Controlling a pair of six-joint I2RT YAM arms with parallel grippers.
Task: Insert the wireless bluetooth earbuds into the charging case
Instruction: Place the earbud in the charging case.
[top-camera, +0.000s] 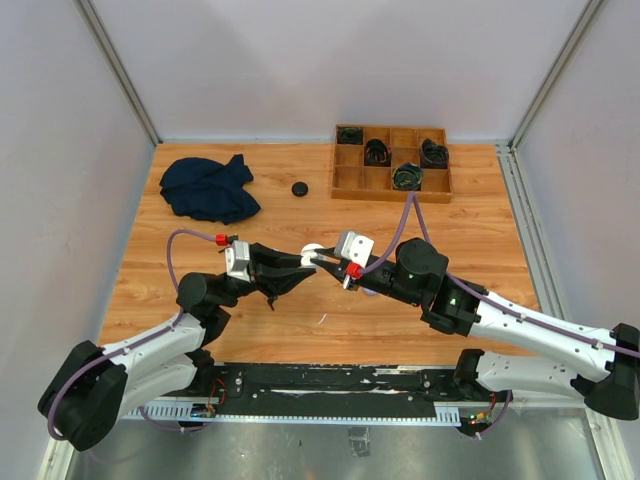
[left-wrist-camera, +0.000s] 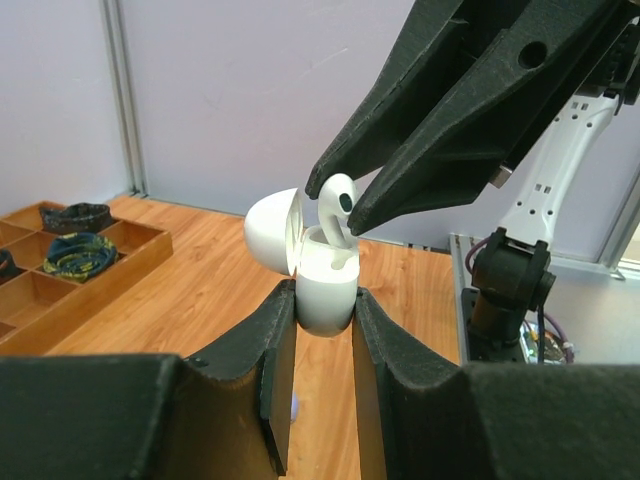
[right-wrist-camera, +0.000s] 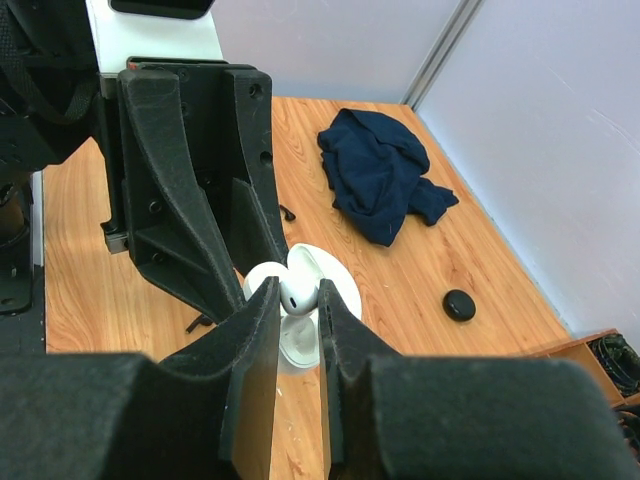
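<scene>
The left hand (left-wrist-camera: 325, 315) is clenched on the white case (left-wrist-camera: 320, 280) and holds it upright above the middle of the table (top-camera: 480, 220), with the lid (left-wrist-camera: 272, 230) open to one side. The right hand (right-wrist-camera: 298, 300) is grasping a white earbud (left-wrist-camera: 337, 198) by its head; the stem reaches down into the case. A dark cloth (top-camera: 208, 188) lies at the far left of the table.
</scene>
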